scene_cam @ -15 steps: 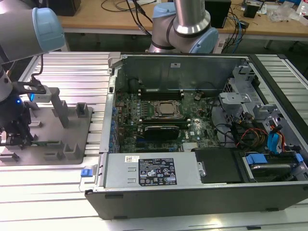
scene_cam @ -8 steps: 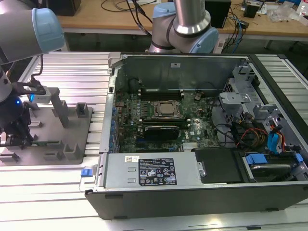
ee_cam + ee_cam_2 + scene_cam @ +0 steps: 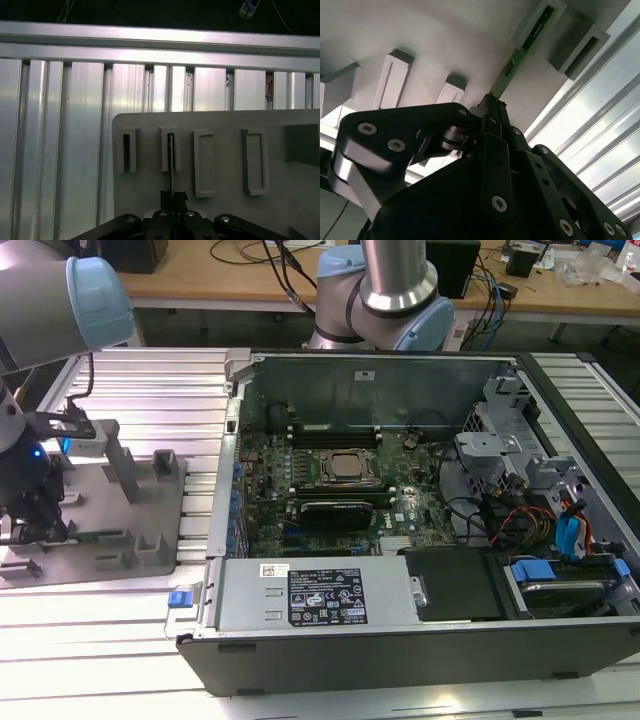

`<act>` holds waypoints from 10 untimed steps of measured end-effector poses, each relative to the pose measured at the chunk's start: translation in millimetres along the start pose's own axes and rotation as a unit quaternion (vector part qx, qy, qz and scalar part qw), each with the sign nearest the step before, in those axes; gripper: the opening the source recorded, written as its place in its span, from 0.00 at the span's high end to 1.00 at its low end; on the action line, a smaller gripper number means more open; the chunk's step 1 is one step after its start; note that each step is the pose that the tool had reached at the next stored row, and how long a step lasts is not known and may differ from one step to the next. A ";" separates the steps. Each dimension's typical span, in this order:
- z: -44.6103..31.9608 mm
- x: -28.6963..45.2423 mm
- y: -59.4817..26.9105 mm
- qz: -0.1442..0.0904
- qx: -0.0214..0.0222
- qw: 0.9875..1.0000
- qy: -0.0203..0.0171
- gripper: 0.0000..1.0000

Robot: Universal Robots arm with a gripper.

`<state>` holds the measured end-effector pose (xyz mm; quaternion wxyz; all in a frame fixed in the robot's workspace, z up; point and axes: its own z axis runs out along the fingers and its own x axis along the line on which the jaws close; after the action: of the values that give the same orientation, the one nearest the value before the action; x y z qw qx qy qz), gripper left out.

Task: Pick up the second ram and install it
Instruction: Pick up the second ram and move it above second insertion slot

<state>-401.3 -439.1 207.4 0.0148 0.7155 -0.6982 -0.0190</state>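
Ribbed aluminium table [image 3: 100,640], grey holder plate [image 3: 95,505] on it, open computer case [image 3: 400,660] beside

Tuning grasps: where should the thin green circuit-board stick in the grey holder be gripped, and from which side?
Pinch the thin green circuit-board stick across its flat faces, from above: it stands on edge in the slotted grey holder, top edge exposed.

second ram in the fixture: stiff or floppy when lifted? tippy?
Probably stiff and light: the second ram is a straight, thin board. The gripper pinches one end as it stands on edge in the gray fixture, so it may tilt.
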 end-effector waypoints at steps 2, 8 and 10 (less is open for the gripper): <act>0.6 0.0 0.0 0.032 0.000 0.999 -0.001 0.90; 0.6 0.0 -0.1 0.046 0.001 0.999 -0.002 0.90; 0.3 0.0 0.0 0.049 0.000 0.999 -0.002 0.90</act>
<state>-401.3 -439.0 207.1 0.0137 0.6803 -0.7325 -0.0197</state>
